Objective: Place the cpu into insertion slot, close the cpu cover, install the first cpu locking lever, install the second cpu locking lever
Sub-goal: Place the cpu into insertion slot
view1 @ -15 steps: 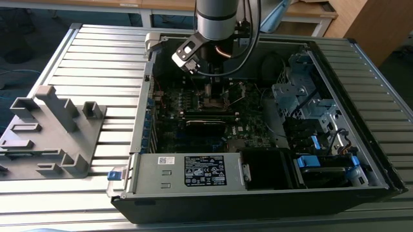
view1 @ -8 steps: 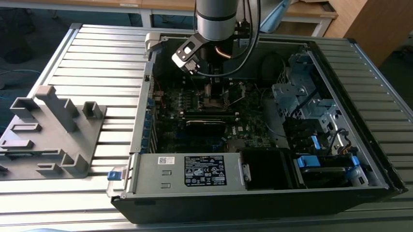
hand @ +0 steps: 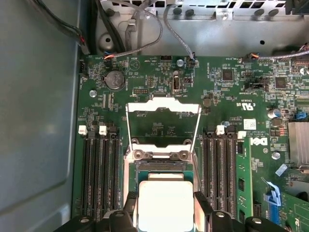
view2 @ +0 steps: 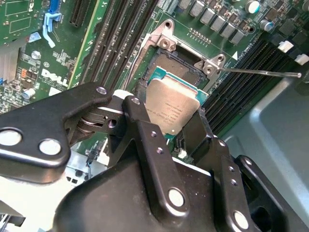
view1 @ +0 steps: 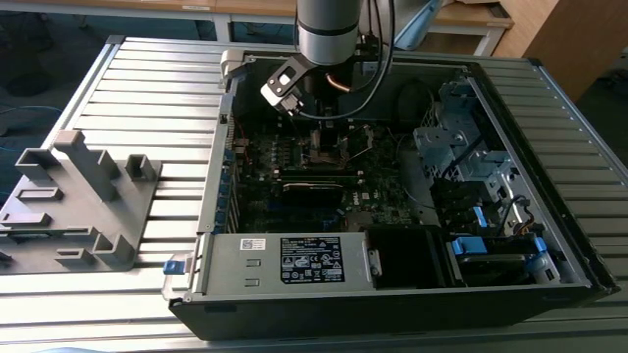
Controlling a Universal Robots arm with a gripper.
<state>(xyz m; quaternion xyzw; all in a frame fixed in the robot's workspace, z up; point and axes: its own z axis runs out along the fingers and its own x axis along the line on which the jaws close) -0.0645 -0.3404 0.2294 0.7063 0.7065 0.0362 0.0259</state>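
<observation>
Hand [view2: 170, 118] clamped on cpu [view2: 171, 104], held flat just over insertion slot [view2: 171, 65]; cpu cover [hand: 162, 102] open. Exterior view: slot at 6 o'clock from arm [view1: 327, 29].

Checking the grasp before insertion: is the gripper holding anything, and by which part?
Yes. The gripper holds the cpu, with its fingers on two opposite side edges, over the open insertion slot.
</observation>
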